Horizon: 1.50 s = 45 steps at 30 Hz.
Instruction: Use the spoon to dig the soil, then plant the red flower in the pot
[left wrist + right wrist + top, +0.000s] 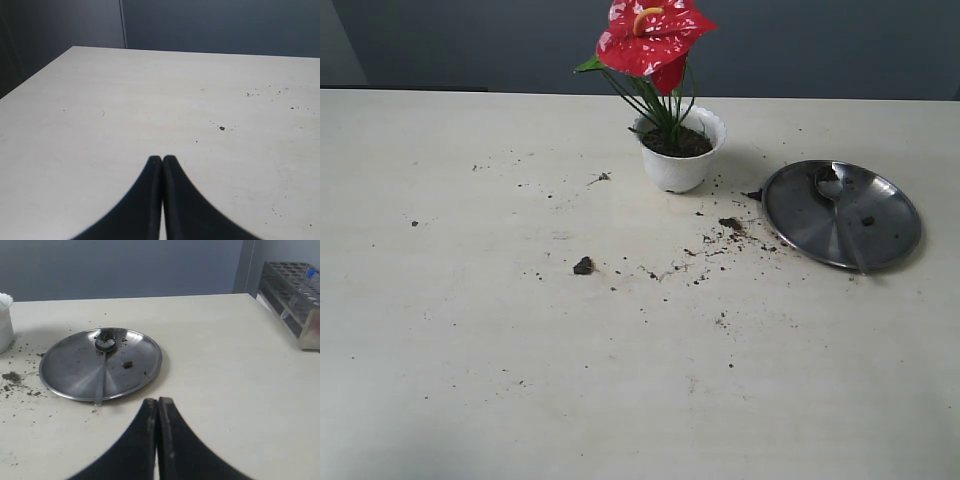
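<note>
Both pairs of fingers closed and empty; red flower standing in the pot.
Left fingers are pressed together above the bare desk, holding nothing. Right fingers are likewise together and empty, short of the steel plate. In the exterior view the pot sits upper centre with soil around the stems. The spoon lies on the plate at right.

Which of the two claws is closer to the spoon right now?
Right. The right gripper, shut, hangs just short of the plate where the spoon lies. The left gripper, also shut, faces bare table with a few crumbs; neither spoon nor plate shows in its view.
</note>
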### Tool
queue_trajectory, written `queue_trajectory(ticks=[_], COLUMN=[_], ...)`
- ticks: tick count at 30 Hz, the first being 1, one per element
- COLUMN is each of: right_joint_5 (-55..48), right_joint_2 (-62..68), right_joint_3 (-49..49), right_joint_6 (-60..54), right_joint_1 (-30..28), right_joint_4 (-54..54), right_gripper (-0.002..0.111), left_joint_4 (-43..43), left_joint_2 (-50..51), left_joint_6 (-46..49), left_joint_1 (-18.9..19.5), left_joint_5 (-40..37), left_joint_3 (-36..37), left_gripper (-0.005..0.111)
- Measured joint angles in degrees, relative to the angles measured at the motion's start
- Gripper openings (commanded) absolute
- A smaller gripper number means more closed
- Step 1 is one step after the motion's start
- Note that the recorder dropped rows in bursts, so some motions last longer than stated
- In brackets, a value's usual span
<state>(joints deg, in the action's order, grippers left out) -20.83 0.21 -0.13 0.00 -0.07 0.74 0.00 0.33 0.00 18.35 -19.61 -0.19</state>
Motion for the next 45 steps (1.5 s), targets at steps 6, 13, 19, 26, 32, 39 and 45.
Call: queue_trajectory(ticks=[6,13,19,26,32,39,45], right_joint_5=[0.0,0.0,0.0,0.0,0.0,0.0,0.0], right_joint_2=[0.0,0.0,0.0,0.0,0.0,0.0,0.0], right_joint_3=[0.0,0.0,0.0,0.0,0.0,0.0,0.0], right_joint_6=[0.0,0.0,0.0,0.0,0.0,0.0,0.0], right_joint_1=[0.0,0.0,0.0,0.0,0.0,0.0,0.0], right_joint_4=[0.0,0.0,0.0,0.0,0.0,0.0,0.0], right_gripper=[0.000,0.000,0.000,0.000,0.000,0.000,0.000], left_joint_4=[0.0,0.0,0.0,0.0,0.0,0.0,0.0], left_joint_2=[0.0,0.0,0.0,0.0,0.0,0.0,0.0], left_joint_6=[0.0,0.0,0.0,0.0,0.0,0.0,0.0], left_joint_1=[-6.3,-7.8,-7.8,-7.8,-7.8,-7.8,-7.8], left_joint_5=[0.0,0.0,0.0,0.0,0.0,0.0,0.0], left_joint_3=[0.0,0.0,0.0,0.0,0.0,0.0,0.0], left_gripper=[0.000,0.000,0.000,0.000,0.000,0.000,0.000])
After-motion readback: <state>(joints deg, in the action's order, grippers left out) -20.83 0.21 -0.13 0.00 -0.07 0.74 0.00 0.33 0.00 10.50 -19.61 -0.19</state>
